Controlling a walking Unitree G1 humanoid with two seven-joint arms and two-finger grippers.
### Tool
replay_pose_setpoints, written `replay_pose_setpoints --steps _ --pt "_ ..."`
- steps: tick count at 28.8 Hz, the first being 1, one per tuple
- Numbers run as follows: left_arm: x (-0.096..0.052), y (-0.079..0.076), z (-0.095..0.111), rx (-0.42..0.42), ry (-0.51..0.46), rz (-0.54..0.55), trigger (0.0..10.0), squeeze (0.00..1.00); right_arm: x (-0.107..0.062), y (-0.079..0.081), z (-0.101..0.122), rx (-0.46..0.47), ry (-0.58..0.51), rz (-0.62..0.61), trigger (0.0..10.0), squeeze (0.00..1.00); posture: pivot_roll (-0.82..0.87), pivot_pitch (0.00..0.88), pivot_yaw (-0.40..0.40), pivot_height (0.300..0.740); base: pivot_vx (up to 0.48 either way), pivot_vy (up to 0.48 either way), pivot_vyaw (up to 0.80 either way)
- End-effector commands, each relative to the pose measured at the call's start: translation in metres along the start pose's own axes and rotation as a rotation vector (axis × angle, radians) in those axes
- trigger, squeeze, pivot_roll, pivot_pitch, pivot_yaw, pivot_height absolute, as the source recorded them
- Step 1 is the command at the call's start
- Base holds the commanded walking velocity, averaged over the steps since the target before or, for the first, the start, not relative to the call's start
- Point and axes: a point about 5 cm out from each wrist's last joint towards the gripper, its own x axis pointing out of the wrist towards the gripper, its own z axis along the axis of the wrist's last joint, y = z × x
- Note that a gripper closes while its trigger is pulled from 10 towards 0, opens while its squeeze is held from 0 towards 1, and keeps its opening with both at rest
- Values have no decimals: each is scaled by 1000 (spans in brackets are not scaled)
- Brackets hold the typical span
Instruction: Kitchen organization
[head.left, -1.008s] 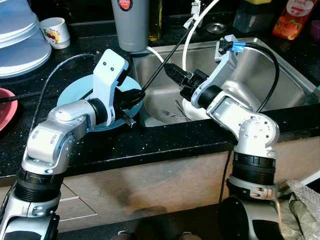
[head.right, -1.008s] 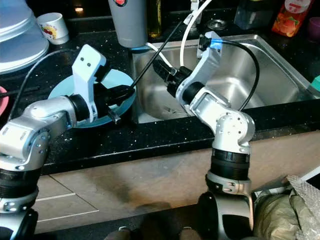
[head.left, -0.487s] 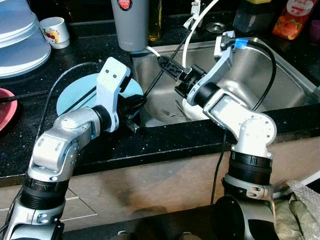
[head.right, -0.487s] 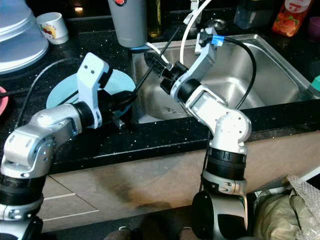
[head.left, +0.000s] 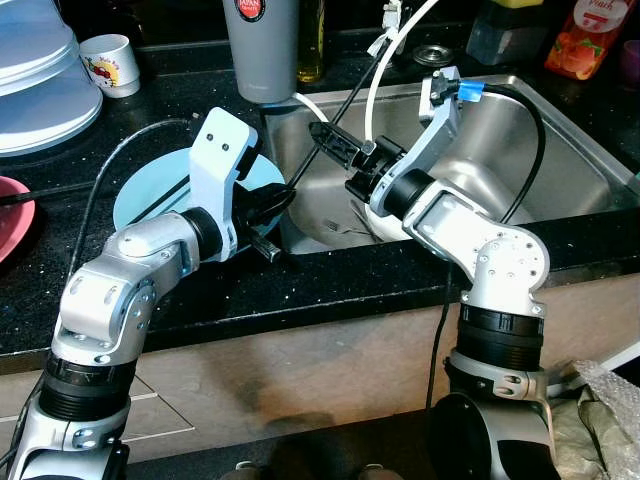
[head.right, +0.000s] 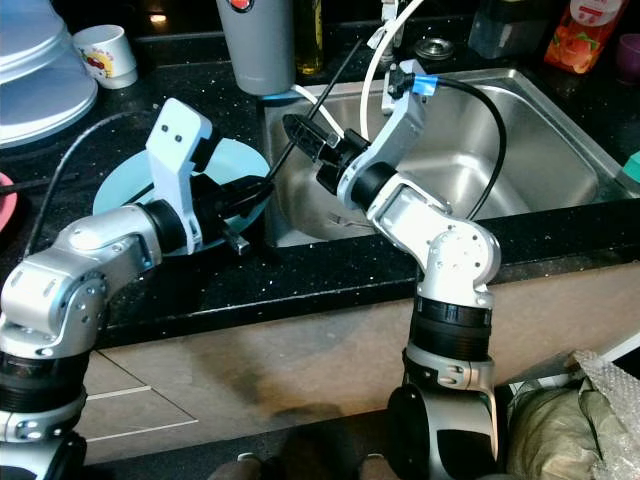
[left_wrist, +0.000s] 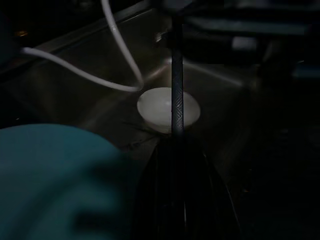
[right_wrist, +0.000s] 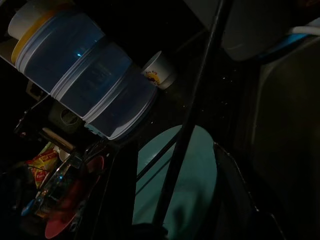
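The sink (head.left: 560, 140) is the reference point. A light blue plate (head.left: 150, 195) lies flat on the black countertop (head.left: 300, 285) just beside the sink's left rim. The left gripper (head.left: 268, 200) sits over the plate's sink-side edge with its fingers closed on the lower end of a thin black rod (head.left: 335, 120). The rod slants up from there across the sink's back-left corner toward its back rim. The right gripper (head.left: 335, 143) reaches over the sink's left part, right against the rod partway up; whether its fingers are parted or pressed on the rod cannot be told. In the left wrist view the rod (left_wrist: 177, 85) runs straight out from between the fingers, with a white bowl (left_wrist: 168, 110) lying in the sink basin behind it. A grey cylindrical container (head.left: 262, 45) stands at the sink's back-left corner. A white cup (head.left: 108, 62) stands well left of the sink, beside a stack of pale blue tubs (head.left: 40, 80).
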Motion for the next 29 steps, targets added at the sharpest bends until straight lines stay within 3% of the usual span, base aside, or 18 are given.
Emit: replay_pose_setpoints --steps 1,3,4,5,16,17,18,23,24,25,27,29 --pt "-1 -7 -1 -3 13 -44 0 0 0 1 -1 -3 -5 -4 4196 0 26 112 15 740 0 0 0" --pt "-1 -7 -1 -3 13 -44 0 0 0 1 -1 -3 -5 -4 4196 0 26 112 15 740 0 0 0" --pt "-1 -8 -2 -3 16 -49 0 0 0 1 -1 1 -9 -3 2431 0 25 113 15 740 0 0 0" --pt "-1 -8 -2 -5 19 -53 0 0 0 1 0 5 -12 0 0 0 25 112 15 740 0 0 0" --pt "0 -1 -3 -2 34 -3 0 0 0 -2 4 10 -35 -7 0 0 23 111 14 740 0 0 0" --pt "0 2 -4 -8 34 31 9294 329 -1 -2 4 9 -38 -11 0 0 23 111 14 740 0 0 0" --pt "1 7 -3 -19 32 69 10000 1000 -1 -3 5 9 -45 -18 0 0 23 111 14 740 0 0 0" --pt "2 10 -2 -17 31 93 10000 1000 -2 -6 8 11 -65 -36 0 0 19 106 16 740 0 0 0" --pt "2 14 -2 -4 27 122 10000 86 -3 -8 12 4 -83 -48 0 0 18 104 16 740 0 0 0" --pt "2 16 -2 -12 28 135 10000 0 -3 -10 14 -3 -94 -57 0 0 18 104 16 740 0 0 0" --pt "1 20 -2 -14 30 172 10000 0 -5 -16 21 -74 -134 -111 0 0 17 95 14 740 0 0 0" --pt "1 20 -2 -14 30 172 10000 0 -5 -16 21 -74 -134 -111 0 0 17 95 14 740 0 0 0"
